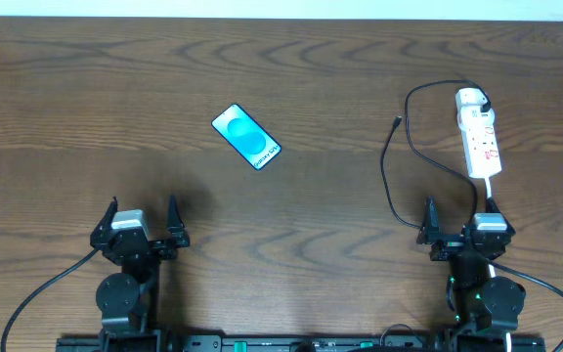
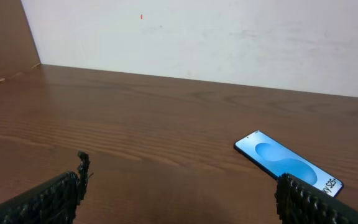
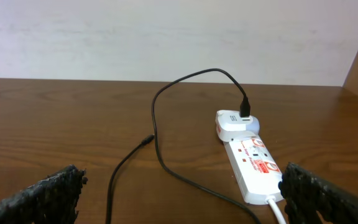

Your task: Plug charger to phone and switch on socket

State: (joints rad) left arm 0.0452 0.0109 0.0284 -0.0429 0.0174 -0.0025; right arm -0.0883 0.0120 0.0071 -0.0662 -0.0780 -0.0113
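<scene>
The phone (image 1: 246, 137) lies flat on the wooden table left of centre, blue screen up; it also shows at the lower right of the left wrist view (image 2: 287, 162). The white socket strip (image 1: 479, 137) lies at the far right, with a white adapter on its far end (image 3: 236, 123). The thin black charger cable (image 1: 391, 176) loops from that adapter; its free plug tip (image 1: 398, 121) rests on the table, also seen in the right wrist view (image 3: 146, 140). My left gripper (image 1: 143, 221) is open and empty near the front edge. My right gripper (image 1: 459, 220) is open and empty, just in front of the strip.
The strip's white cord (image 1: 490, 192) runs toward my right arm base. A white wall stands behind the table's far edge (image 2: 197, 37). A wooden side panel rises at the far left (image 2: 2, 37).
</scene>
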